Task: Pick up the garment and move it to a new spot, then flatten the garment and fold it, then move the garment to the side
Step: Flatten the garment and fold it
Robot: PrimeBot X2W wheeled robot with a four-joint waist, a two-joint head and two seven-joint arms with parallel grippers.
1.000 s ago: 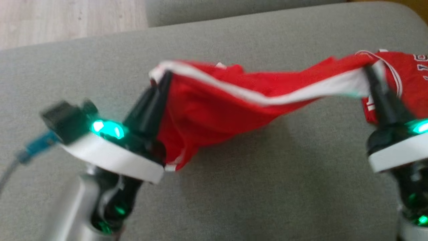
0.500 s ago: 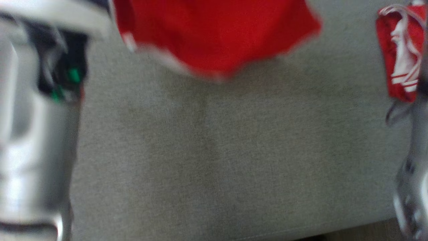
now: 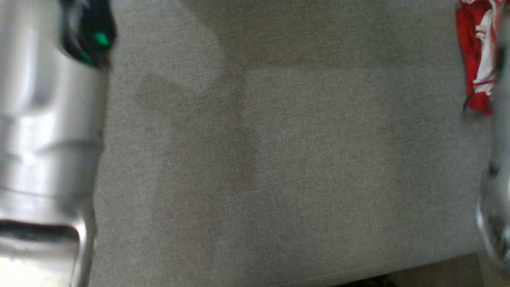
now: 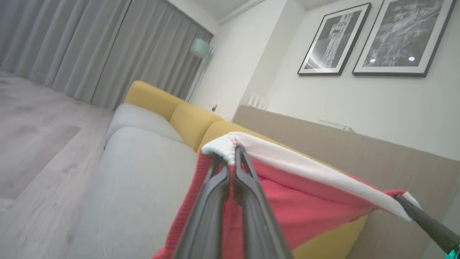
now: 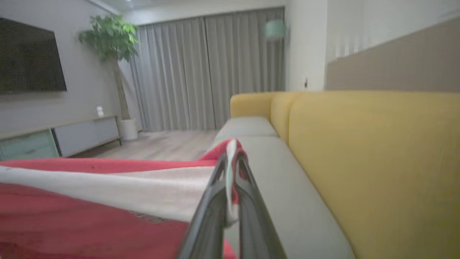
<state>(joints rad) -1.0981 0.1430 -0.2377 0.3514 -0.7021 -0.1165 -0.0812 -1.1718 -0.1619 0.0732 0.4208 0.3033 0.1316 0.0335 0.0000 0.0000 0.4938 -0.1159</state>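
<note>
Garment (image 4: 305, 201) pinched taut between left claw (image 4: 230, 154), right claw (image 5: 230, 155).

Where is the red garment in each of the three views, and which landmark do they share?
Head view: garment at the top right edge, a narrow strip.
Left wrist view: garment from bottom centre to lower right, white band on top.
Right wrist view: garment in the lower left, reaching the centre.
Shared landmark: the grey sofa seat.
</note>
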